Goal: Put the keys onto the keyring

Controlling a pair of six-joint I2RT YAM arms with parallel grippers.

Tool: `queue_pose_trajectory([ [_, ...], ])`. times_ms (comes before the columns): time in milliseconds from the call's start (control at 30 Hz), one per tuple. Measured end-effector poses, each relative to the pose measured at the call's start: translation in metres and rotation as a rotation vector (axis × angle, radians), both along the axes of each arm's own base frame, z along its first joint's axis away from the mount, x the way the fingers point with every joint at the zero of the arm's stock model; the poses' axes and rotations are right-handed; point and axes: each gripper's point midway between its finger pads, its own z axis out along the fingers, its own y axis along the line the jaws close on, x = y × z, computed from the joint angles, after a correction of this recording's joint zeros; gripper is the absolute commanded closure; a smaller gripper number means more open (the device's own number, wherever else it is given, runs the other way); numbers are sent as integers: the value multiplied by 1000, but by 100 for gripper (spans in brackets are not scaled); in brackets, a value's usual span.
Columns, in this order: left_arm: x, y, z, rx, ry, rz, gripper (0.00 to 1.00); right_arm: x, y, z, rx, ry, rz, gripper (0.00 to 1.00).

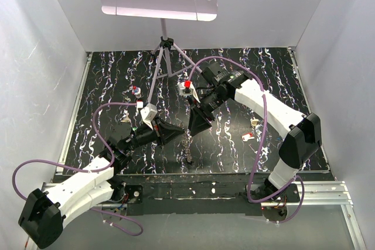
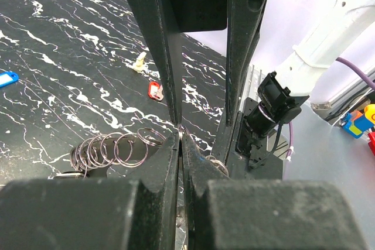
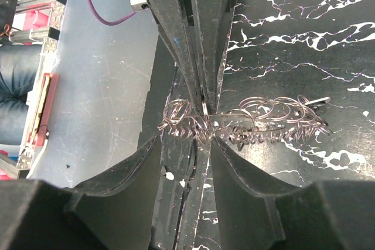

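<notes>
Top view: left gripper (image 1: 180, 129) and right gripper (image 1: 193, 124) meet tip to tip over mid-table (image 1: 117, 68). The keyring (image 1: 189, 149) is just in front of them. Red key (image 1: 247, 137) and cream key (image 1: 254, 123) lie loose, well to the right.

Left wrist view: left jaws clenched on the keyring's wire. Blue key (image 2: 6, 79) lies far left on the table.

Right wrist view: right jaws stand apart, straddling the keyring; cannot tell if they touch it.
</notes>
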Motion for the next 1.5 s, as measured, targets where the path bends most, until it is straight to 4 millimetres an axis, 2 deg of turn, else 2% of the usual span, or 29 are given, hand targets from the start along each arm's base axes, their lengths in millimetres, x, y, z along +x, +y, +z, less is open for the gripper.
queue_pose_trajectory([
  [433, 3, 2, -4, -1, 12, 25, 100, -15, 4, 1, 17, 7, 56, 61],
  [700, 7, 6, -7, -1, 16, 62, 100, -24, 2, 1, 15, 22, 82, 61],
  [933, 8, 7, -8, -1, 14, 69, 100, -40, 6, 2, 4, 23, 131, 60],
  [1133, 3, 10, -7, -11, -8, 64, 100, -29, 6, 28, 27, -76, 123, 59],
  [1333, -2, 11, -1, -25, -46, 48, 100, -7, -10, 55, 40, -237, 36, 58],
  [1367, -3, 11, 1, -26, -55, 43, 100, -3, -13, 59, 40, -262, 15, 55],
  [1400, -4, 10, 1, -27, -63, 39, 100, 2, -16, 63, 39, -293, -13, 42],
  [1433, -4, 10, 2, -26, -71, 34, 100, 8, -18, 67, 41, -327, -44, 17],
  [1467, -5, 10, 3, -24, -78, 30, 100, 15, -20, 71, 44, -364, -79, 3],
  [1500, -5, 10, 4, -22, -87, 27, 100, 24, -21, 73, 38, -396, -125, 2],
])
